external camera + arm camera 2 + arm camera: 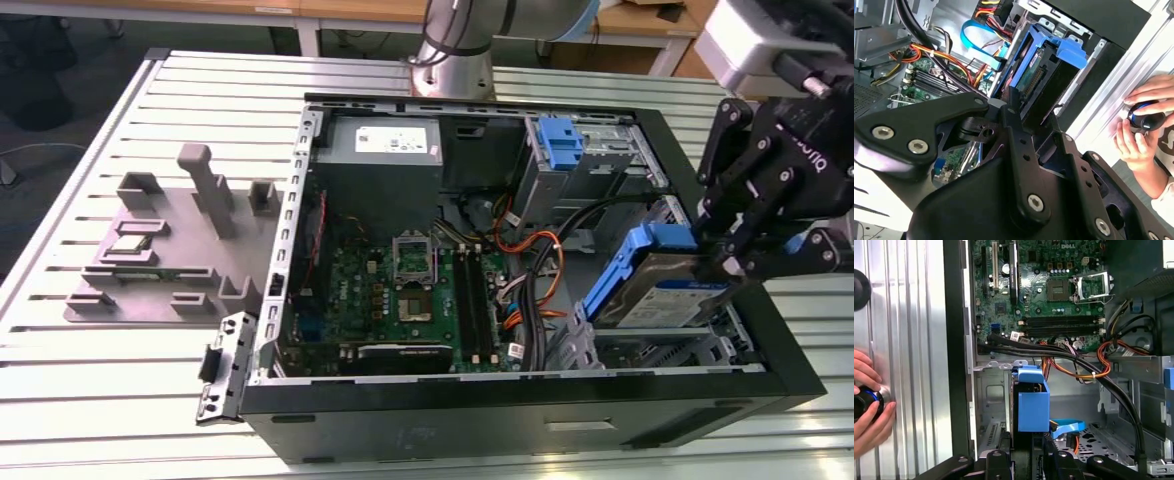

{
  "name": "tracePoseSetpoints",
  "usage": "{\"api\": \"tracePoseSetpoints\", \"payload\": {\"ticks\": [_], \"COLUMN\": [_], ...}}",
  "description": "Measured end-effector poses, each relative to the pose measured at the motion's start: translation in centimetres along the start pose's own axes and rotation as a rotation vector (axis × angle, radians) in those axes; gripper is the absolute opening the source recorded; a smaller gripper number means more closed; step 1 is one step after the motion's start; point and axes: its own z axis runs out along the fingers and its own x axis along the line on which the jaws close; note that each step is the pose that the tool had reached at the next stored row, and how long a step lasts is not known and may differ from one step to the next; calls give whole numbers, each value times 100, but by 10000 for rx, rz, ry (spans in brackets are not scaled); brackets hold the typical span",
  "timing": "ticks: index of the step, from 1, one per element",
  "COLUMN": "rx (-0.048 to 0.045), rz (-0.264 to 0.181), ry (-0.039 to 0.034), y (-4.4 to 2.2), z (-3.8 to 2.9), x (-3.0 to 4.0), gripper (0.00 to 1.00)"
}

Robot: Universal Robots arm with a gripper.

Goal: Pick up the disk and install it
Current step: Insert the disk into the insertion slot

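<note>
The disk is a silver drive with a white-and-blue label in a bright blue carrier. It is held on edge and tilted, just above the metal drive bay in the near corner of the open computer case, at the exterior view's right. My gripper is shut on its far edge. In the first wrist view the blue carrier stands between my black fingers, over the bay floor. In the second wrist view the disk shows its connector edge beyond the gripper's linkage.
Black and orange cables cross the case close beside the disk. An upright blue bracket and a grey power-supply box sit at the case's back. A grey fixture block lies at the exterior view's left. A person's hands hold a black knob beside the case.
</note>
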Motion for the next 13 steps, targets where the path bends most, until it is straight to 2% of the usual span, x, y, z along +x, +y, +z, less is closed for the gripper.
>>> {"api": "tracePoseSetpoints", "payload": {"ticks": [8,13], "rx": [1,0], "rz": [0,0], "ry": [0,0], "y": [1,1], "z": [145,183], "x": [1,2], "gripper": [35,35]}}
